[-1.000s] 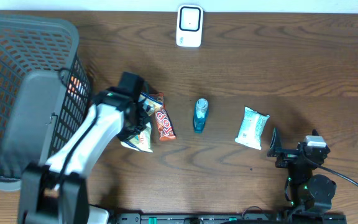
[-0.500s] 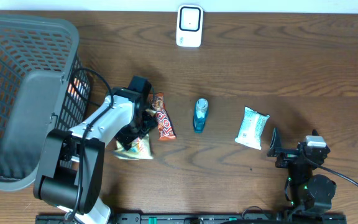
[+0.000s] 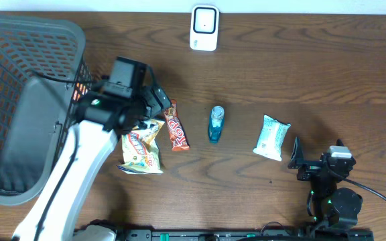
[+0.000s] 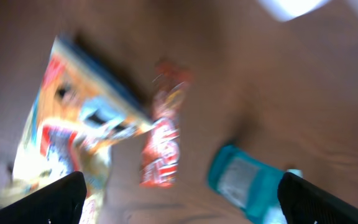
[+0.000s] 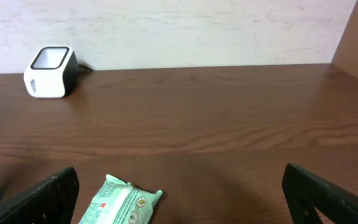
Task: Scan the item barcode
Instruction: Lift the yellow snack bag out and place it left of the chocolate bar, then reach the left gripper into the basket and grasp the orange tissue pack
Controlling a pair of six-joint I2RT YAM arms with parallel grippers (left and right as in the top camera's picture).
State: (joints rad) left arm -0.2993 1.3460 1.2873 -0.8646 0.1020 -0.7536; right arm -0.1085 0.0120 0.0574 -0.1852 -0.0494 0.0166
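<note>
Overhead, basket (image 3: 45,57) left, scanner (image 3: 204,28) top, bottle (image 3: 216,124) ctr

basket (image 3: 5,80) blocking left, open table (image 3: 313,67) beside scanner (image 3: 204,28)

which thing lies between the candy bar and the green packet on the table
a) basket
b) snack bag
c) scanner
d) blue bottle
d: seen from overhead, the blue bottle lies on the wood with the candy bar on one side and the green packet on the other.
</note>
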